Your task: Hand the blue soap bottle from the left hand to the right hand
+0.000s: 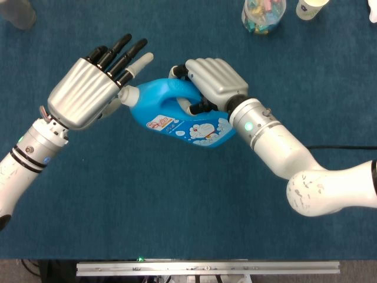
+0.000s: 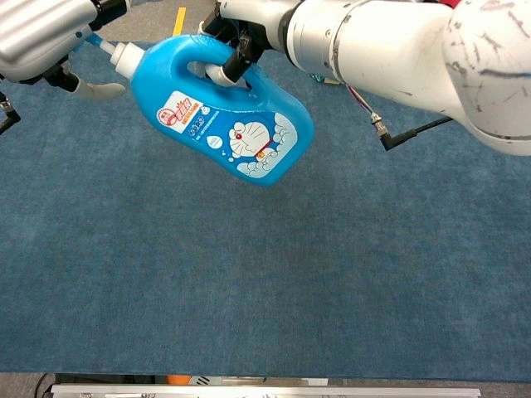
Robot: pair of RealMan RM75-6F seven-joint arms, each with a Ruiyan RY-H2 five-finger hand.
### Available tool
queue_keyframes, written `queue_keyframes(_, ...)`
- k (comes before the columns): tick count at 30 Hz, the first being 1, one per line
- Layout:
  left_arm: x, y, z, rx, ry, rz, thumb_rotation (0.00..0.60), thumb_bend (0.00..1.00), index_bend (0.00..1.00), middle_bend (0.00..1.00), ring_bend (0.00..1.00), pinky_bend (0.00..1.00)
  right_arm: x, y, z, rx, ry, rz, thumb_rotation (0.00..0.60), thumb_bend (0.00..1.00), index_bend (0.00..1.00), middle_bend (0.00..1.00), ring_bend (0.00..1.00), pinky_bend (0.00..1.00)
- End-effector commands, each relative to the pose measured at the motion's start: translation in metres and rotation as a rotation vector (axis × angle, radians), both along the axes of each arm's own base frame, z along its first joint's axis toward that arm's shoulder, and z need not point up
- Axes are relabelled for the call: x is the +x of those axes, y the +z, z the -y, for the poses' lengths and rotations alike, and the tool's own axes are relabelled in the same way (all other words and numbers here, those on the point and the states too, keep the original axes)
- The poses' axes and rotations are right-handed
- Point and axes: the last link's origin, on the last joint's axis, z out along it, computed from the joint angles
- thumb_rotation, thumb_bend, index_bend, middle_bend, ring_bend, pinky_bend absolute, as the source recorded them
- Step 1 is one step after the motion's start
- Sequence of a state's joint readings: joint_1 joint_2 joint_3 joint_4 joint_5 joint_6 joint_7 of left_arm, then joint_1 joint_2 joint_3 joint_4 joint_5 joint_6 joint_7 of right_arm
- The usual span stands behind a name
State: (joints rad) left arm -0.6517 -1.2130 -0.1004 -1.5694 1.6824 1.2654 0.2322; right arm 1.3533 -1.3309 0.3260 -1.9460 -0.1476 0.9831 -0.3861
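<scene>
Left robot hand (image 1: pixel 88 94) — silver-backed, dark-fingered, fingers spreading apart and holding nothing; in the head view it is sitting just beside the white cap end of the bottle, seemingly touching or nearly touching it. To finish the release well, it should be drawing off leftward and upward, away from the spout, so no fingertip is catching the cap and twisting the load.

Blue plastic soap bottle with a moulded handle and cartoon label (image 1: pixel 182 118) — hanging in the air above the blue-carpeted table (image 1: pixel 177 200), tilting with its white cap toward the left and its heavy base dropping to the right, between the two hands.

Right robot hand (image 1: pixel 212 82) — silver-backed, fingers curling through the bottle's handle and gripping it; it is carrying the full weight, judging by the open left hand. Good practice here is keeping this grip firm and the wrist steady, since the low base could be swinging the bottle on the handle — a slip being the main risk.

Clear container of coloured items (image 1: pixel 263 13) — standing at the table's far edge, well apart.
</scene>
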Motion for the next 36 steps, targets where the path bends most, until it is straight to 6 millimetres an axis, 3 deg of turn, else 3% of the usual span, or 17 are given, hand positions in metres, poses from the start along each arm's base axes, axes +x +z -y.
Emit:
queue_keyframes(1, -0.001, 0.001, 0.0, 0.011, -0.003, 0.005, 0.6, 0.18, 0.0, 0.0, 0.0, 0.31, -0.001, 0.0, 0.001, 0.0, -0.008, 0.005, 0.6, 0.52, 0.58, 0.44, 0.4, 0.51)
queue_keyframes(19, -0.009, 0.01, -0.004, 0.038, 0.022, 0.012, 0.6, 0.18, 0.0, 0.0, 0.0, 0.28, -0.007, 0.0, 0.006, 0.006, -0.034, -0.015, 0.6, 0.52, 0.58, 0.44, 0.4, 0.51)
queue_keyframes(36, -0.026, 0.027, -0.016, 0.066, 0.159, 0.028, 0.6, 0.18, 0.0, 0.0, 0.0, 0.28, -0.023, 0.008, 0.006, 0.006, -0.048, -0.018, 0.6, 0.52, 0.58, 0.44, 0.4, 0.51)
